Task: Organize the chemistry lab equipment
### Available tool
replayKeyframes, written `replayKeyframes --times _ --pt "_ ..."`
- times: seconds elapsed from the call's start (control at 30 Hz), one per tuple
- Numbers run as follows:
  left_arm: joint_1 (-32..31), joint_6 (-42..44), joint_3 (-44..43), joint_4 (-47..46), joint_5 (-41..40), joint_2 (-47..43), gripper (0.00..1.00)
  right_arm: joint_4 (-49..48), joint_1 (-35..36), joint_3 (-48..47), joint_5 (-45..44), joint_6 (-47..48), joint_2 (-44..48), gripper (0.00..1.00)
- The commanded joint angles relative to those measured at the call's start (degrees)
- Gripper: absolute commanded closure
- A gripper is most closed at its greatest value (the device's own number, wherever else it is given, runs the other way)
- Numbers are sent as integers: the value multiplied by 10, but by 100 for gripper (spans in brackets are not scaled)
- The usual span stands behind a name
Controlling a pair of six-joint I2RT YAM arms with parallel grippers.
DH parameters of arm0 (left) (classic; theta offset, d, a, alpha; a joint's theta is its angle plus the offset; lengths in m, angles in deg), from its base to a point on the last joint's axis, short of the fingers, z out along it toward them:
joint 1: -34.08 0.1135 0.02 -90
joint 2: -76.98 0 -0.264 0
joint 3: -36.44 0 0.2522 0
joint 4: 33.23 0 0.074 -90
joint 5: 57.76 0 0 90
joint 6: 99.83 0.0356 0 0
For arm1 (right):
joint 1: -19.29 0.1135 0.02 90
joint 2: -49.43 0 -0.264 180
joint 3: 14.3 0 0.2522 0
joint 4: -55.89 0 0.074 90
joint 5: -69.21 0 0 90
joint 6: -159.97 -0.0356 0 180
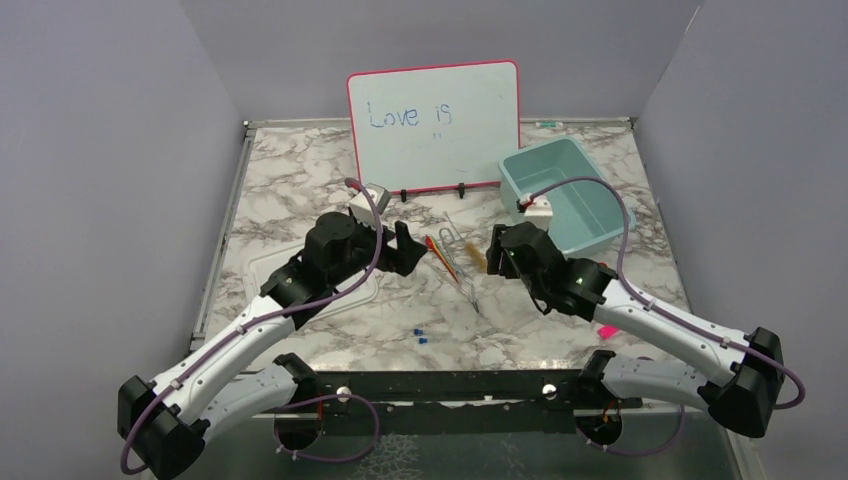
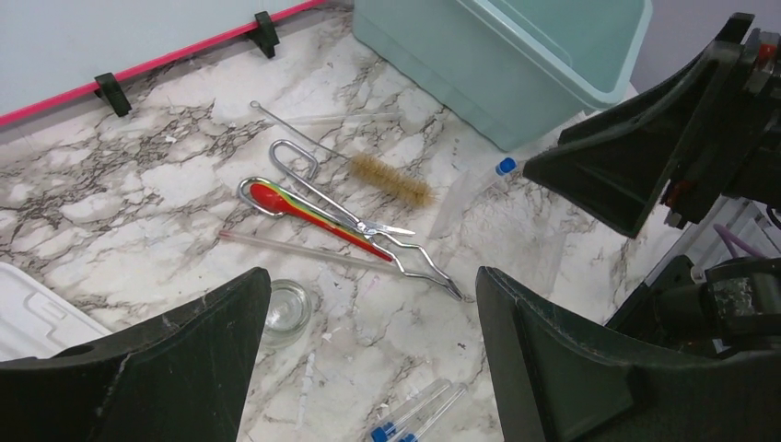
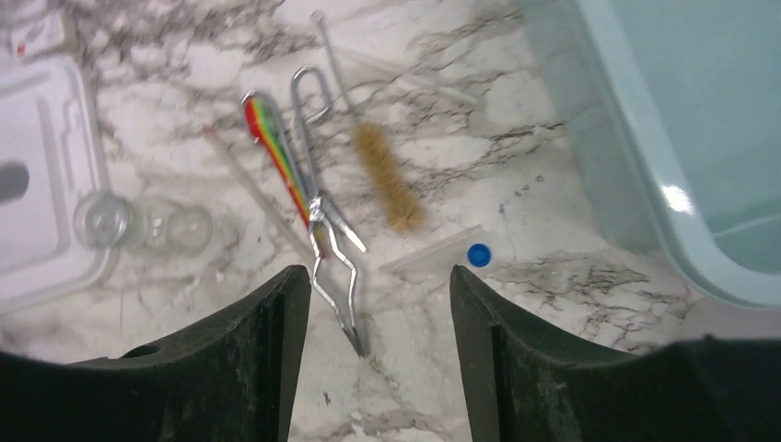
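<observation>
The lab items lie together on the marble table between my two grippers. In the left wrist view I see the wire brush, the metal tweezers, the red and orange sticks, a thin clear rod and the clear little beaker. My left gripper is open and empty above bare table just near of them. My right gripper is open and empty, its jaws high above the table. The brush, sticks and beaker lie beyond it. No red funnel shows.
A teal bin stands at the back right, with the pink-framed whiteboard behind the items. A white lid lies under the left arm. Blue-capped tubes lie near the front, another beside the brush. A pink marker lies by the right arm.
</observation>
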Motion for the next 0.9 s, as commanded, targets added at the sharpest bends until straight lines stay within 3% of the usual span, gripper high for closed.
replayKeyframes --times 0.0,0.13,0.33,0.57,0.87 --pt "-2 -12 -2 27 -66 -33 15 9 4 -26 215 140 -11 42" --pt "-2 1 -36 76 -176 -70 15 -34 27 -14 322 160 -29 43" --pt "-2 20 -92 132 -270 -130 5 -85 110 -3 317 145 -117 43" --pt "-2 18 -139 186 -284 -158 1 -138 155 -19 340 166 -252 58" --pt "-2 0 -125 196 -275 -167 1 -148 164 -46 328 198 -335 57"
